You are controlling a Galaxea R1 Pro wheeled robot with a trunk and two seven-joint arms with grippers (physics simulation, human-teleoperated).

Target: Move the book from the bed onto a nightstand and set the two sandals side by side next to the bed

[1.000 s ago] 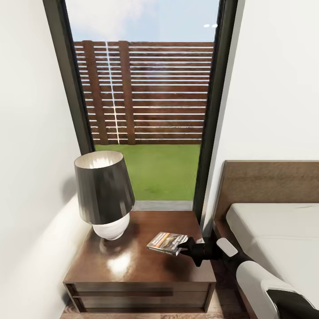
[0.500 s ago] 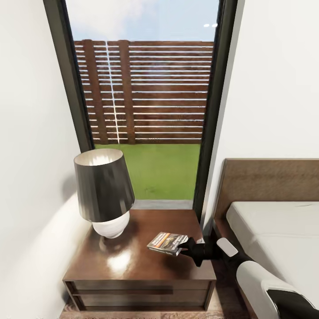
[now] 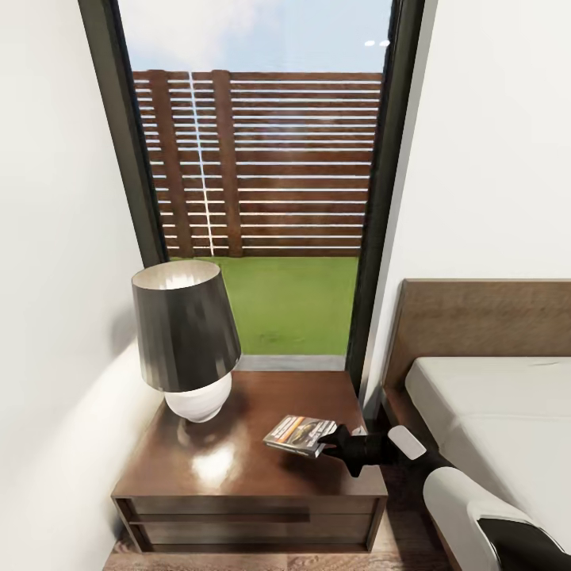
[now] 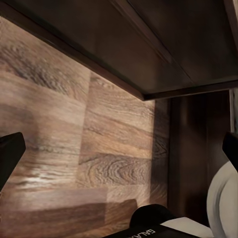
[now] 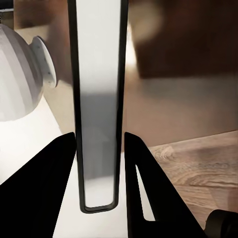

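the right arm's black fingers (image 3: 325,442) pinch the small dark paperback book with an orange-and-white band (image 3: 299,434) edge-on, low over the glossy dark-brown two-drawer nightstand (image 3: 238,468). on that surface, a grey-shaded white-based lamp (image 3: 186,341) stands well apart from the book. the left arm's black fingers (image 4: 10,154) are spread wide over the wood-plank floor (image 4: 109,148) beside the nightstand.

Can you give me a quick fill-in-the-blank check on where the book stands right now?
1. The right pincer is shut on the ____.
2. The book is over the top of the ____, right of the lamp.
3. Right of the nightstand stands the ____, with a light mattress.
4. The lamp's shade is dark and its base is ____.

Missing words: book; nightstand; bed; white
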